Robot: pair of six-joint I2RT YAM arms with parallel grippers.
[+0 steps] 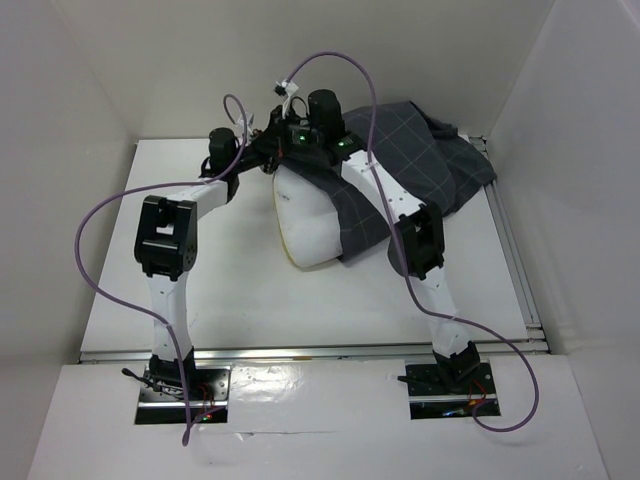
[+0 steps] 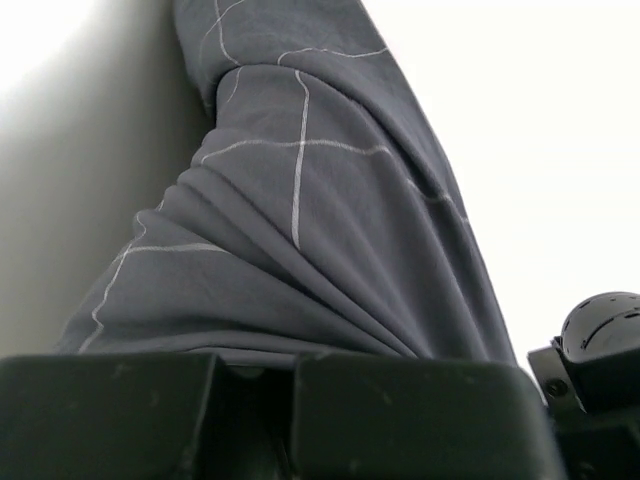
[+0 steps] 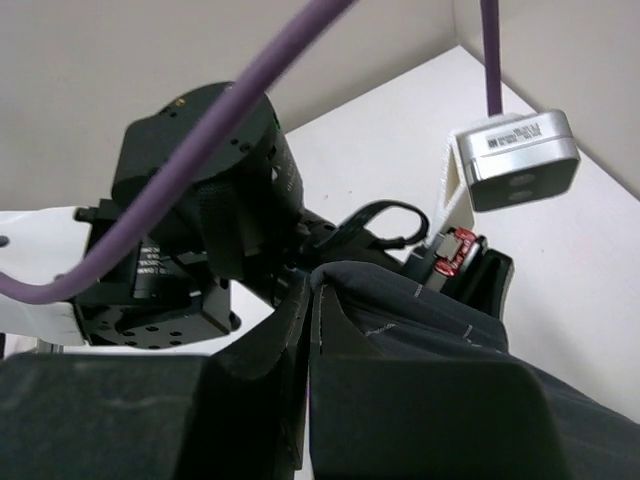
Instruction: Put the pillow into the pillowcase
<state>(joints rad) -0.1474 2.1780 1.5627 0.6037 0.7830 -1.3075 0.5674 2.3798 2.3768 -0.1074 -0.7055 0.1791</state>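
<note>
Grey pillowcase [image 1: 420, 160] covers the pillow [image 1: 305, 225] only partly, towards the table [image 1: 200, 290] far edge; the white near end shows. Left gripper [image 2: 290, 400] and right gripper [image 3: 308, 340] both pinch pillowcase cloth

I log the pillowcase [image 1: 420, 160] as dark charcoal grey, crossed by a thin pale windowpane grid. The pillow [image 1: 310, 215] reads white, with faint yellow trim on its near edge. Counter [image 1: 230, 300] white. Cable [image 3: 200, 152] purple. Arm links [image 1: 168, 300] white, joints black.
</note>
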